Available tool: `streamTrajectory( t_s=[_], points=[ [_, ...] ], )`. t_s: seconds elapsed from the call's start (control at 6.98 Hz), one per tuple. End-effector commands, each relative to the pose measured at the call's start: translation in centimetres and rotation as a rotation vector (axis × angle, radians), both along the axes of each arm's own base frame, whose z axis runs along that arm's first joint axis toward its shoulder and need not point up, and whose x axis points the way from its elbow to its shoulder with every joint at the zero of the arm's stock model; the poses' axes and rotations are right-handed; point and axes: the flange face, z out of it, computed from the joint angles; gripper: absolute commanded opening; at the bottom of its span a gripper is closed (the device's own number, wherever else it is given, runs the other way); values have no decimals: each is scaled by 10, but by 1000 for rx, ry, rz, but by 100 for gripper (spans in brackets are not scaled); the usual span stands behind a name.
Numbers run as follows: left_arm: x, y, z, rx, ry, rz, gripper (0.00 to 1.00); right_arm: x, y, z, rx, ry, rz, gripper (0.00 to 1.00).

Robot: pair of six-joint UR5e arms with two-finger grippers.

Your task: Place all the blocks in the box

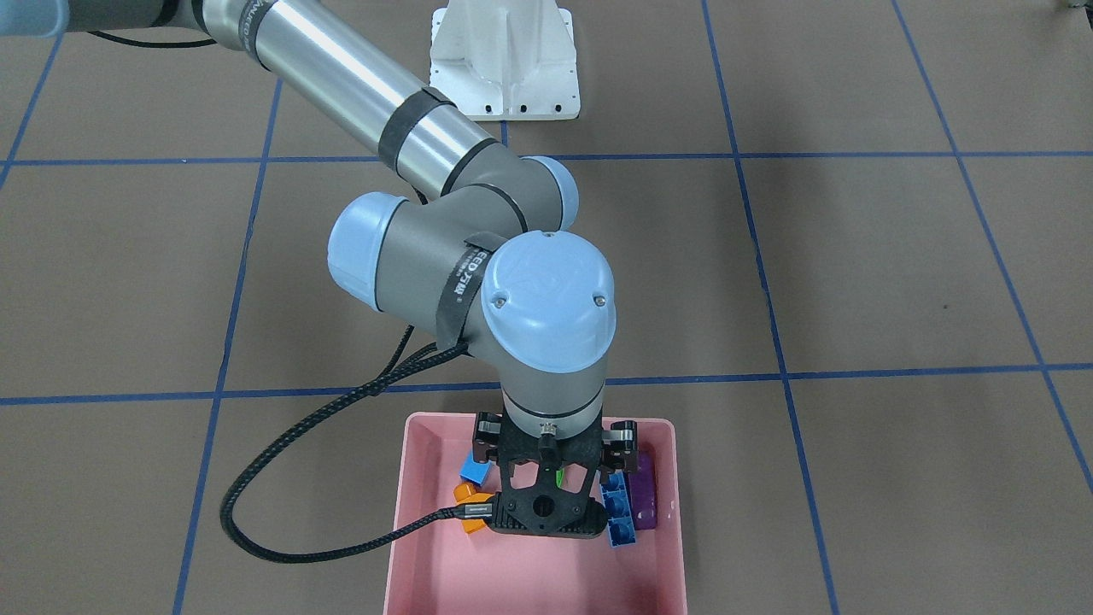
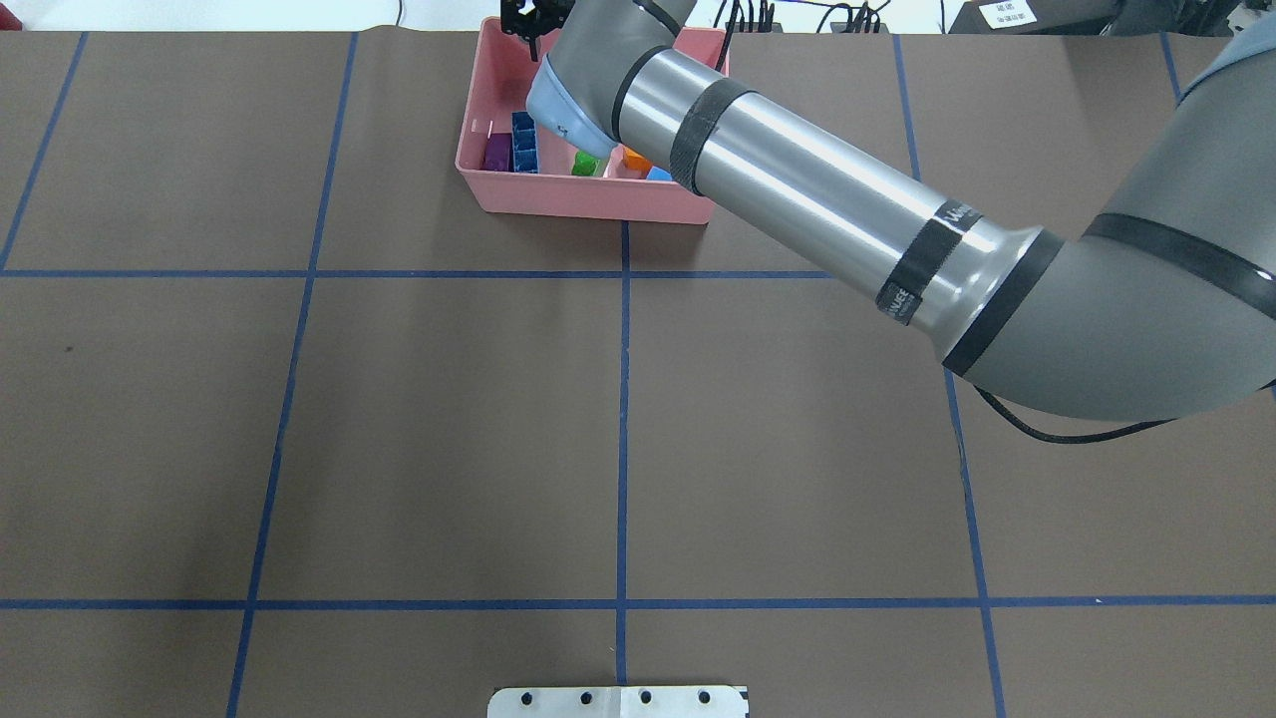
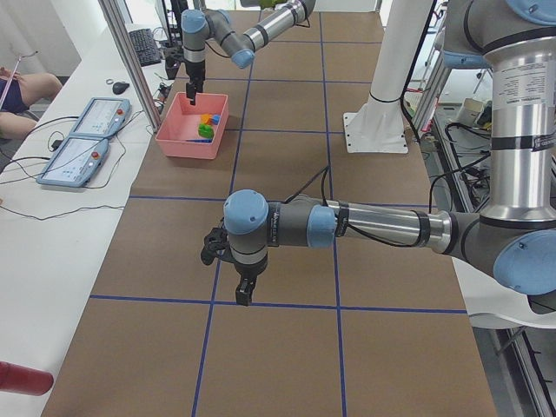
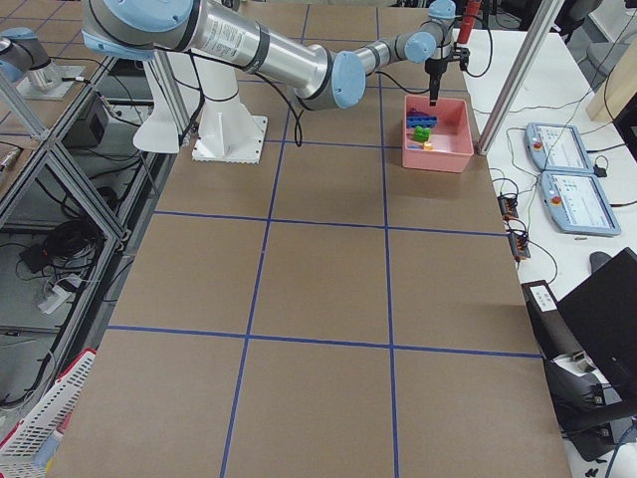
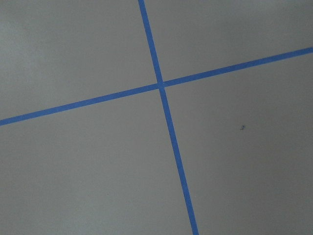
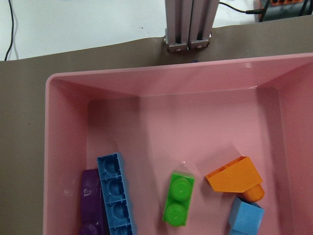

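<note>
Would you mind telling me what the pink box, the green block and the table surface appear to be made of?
The pink box: probably moulded plastic, smooth, slightly glossy; soft highlights on its walls.
The green block: hard plastic, shiny studs.
The table surface: matte brown sheet, perhaps paper or card, no glare; its blue lines look like tape.

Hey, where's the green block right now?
In the right wrist view the green block lies in the pink box, between the long blue bar and the orange block.
</note>
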Motion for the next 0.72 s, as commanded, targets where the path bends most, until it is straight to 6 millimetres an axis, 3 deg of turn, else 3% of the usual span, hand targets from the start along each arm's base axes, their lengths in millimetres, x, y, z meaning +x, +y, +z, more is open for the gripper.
streamTrajectory(
  t_s=[0.0,0.14,0.43,0.57],
  points=[
    [0,0,-15,-13,5,-49,100,101,7,27,-38,-15,-15,100],
    [0,0,-15,-10,4,-46,100,161,17,81,-29,-27,-12,100],
    [1,6,-9,-21,27,-43,100,286,59,225,21,-19,-49,100],
    [4,10,-10,-26,59,-41,100,342,83,276,57,-2,-69,100]
  ],
)
